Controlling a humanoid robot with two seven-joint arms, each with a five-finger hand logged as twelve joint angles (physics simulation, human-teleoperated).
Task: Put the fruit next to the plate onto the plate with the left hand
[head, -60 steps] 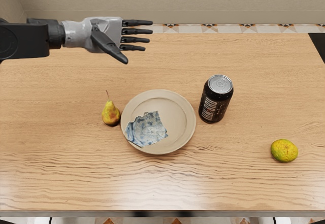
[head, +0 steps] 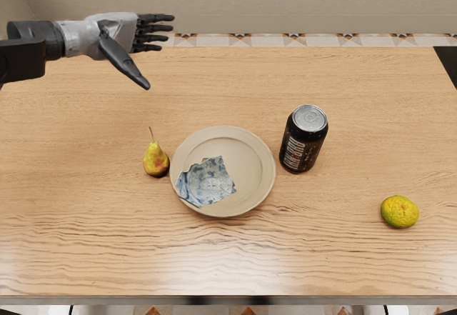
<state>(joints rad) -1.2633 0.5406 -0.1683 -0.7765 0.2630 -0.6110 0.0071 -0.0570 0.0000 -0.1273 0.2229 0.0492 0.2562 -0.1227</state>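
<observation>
Pear (head: pixel 155 159) is your target: it stands upright, stem up, just beside the plate's (head: pixel 251 156) left rim, so close that you cannot tell whether the two touch. Your left hand (head: pixel 123 35) hangs well behind and to the left of the plate, over the far side of the worktop (head: pixel 214 258), fingers stretched out straight, thumb angled downward, holding nothing. The right hand does not show at all. Mind the other fruit, a yellow-green citrus (head: pixel 399 211) lying well to the right of the plate beyond the can (head: pixel 303 138); it is not next to the plate, and going for it would be the wrong pick. The likelier trouble is at the grasp itself: with so little room between pear and rim, a finger coming down on the plate side may shove the plate or tip the pear, and a tipped pear will probably roll away. Approach from the side away from the plate. When you release, note the blue-and-white patterned piece (head: pixel 206 181) lying in the plate's left front part; set on its uneven edge, the pear could topple and roll back out.
</observation>
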